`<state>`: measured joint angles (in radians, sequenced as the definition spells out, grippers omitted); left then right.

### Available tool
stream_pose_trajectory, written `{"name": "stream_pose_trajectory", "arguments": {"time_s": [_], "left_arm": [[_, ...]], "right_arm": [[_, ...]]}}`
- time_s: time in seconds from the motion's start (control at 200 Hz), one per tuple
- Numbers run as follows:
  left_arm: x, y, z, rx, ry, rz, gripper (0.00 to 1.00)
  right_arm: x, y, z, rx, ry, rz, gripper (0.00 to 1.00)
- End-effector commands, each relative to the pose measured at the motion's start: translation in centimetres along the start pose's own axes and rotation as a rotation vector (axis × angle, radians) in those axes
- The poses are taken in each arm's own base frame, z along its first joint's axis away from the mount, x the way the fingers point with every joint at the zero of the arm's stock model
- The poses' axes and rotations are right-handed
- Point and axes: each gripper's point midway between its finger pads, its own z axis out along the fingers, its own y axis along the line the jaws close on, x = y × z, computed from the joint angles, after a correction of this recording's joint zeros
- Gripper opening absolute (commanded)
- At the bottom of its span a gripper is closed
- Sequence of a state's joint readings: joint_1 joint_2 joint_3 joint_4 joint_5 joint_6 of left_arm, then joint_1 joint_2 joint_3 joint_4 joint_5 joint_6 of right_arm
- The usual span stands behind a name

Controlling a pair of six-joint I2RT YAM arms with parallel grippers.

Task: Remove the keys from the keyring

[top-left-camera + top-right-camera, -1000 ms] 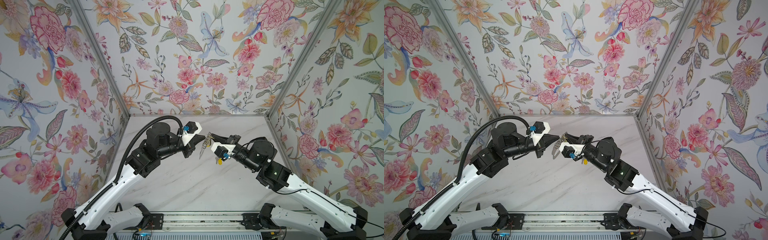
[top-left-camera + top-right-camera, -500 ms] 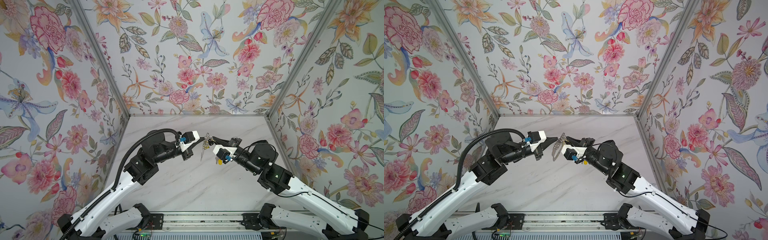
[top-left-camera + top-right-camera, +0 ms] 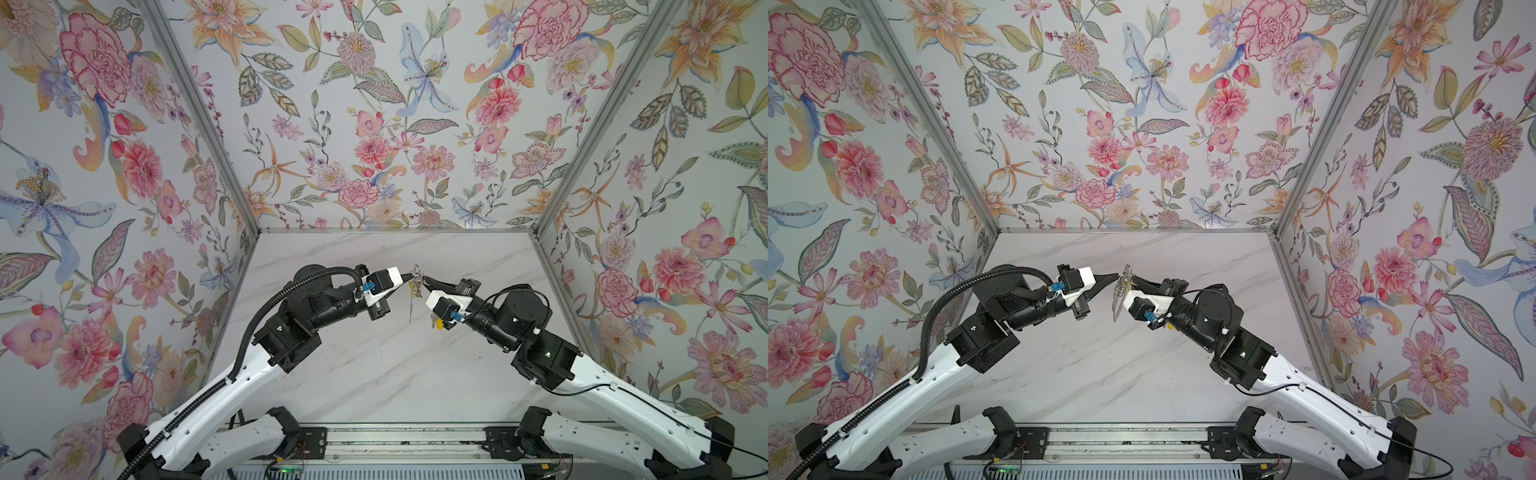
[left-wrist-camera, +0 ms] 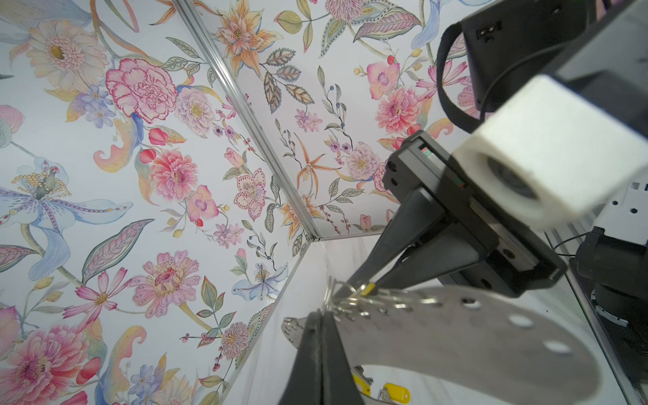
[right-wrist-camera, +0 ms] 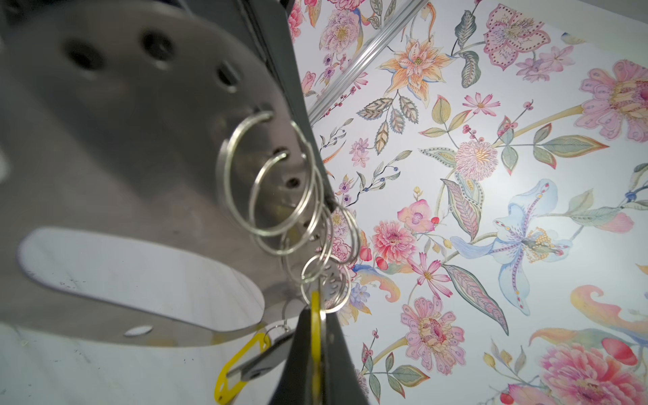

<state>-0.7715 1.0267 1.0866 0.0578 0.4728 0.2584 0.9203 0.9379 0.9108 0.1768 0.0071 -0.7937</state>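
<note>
In both top views my two arms meet in mid-air above the marble table (image 3: 374,374). The keyring (image 4: 456,336), a flat grey metal strip with holes and a big opening, hangs edge-on between them (image 3: 412,303) (image 3: 1117,303). My left gripper (image 4: 321,314) (image 3: 409,275) is shut on one of the strip's split rings. Several split rings (image 5: 280,193) hang from its holes. My right gripper (image 5: 315,315) (image 3: 424,282) is shut on a key's yellow tag (image 5: 315,301) on one ring. Another yellow-tagged key (image 5: 242,364) shows beside the fingers; hanging or lying, I cannot tell.
One yellow-tagged key lies on the table beneath my right wrist. Floral walls (image 3: 374,124) close the back and both sides. A metal rail (image 3: 395,436) runs along the front edge.
My left arm's elbow has dropped and its wrist has turned. Both grippers stay shut, and the keyring hangs in almost the same spot.
</note>
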Motion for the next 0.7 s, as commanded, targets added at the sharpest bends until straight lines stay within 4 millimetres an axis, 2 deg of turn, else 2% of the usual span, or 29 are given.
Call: {"name": "stream_pose_trajectory", "arguments": {"time_s": [0.0,0.2,0.305,0.551,0.696], "left_arm": [[-2.8,2.6,-0.5,-0.139,-0.084,0.025,0.00],[-3.9,2.8,-0.9,-0.187,-0.128,-0.008,0.00],[-3.8,2.4,-0.5,-0.196,-0.117,-0.011,0.00],[-3.2,3.1,-0.1,-0.297,-0.095,-0.031,0.00],[-3.0,2.7,0.3,-0.314,-0.092,-0.031,0.00]], "right_arm": [[-0.4,-0.2,-0.7,0.013,-0.035,0.040,0.00],[-0.1,0.0,-0.7,0.001,-0.040,0.070,0.00],[-0.4,0.3,-0.6,-0.015,-0.055,0.078,0.00],[-1.0,1.0,-0.5,-0.032,-0.073,0.083,0.00],[-1.2,1.4,-0.7,-0.041,-0.083,0.093,0.00]]}}
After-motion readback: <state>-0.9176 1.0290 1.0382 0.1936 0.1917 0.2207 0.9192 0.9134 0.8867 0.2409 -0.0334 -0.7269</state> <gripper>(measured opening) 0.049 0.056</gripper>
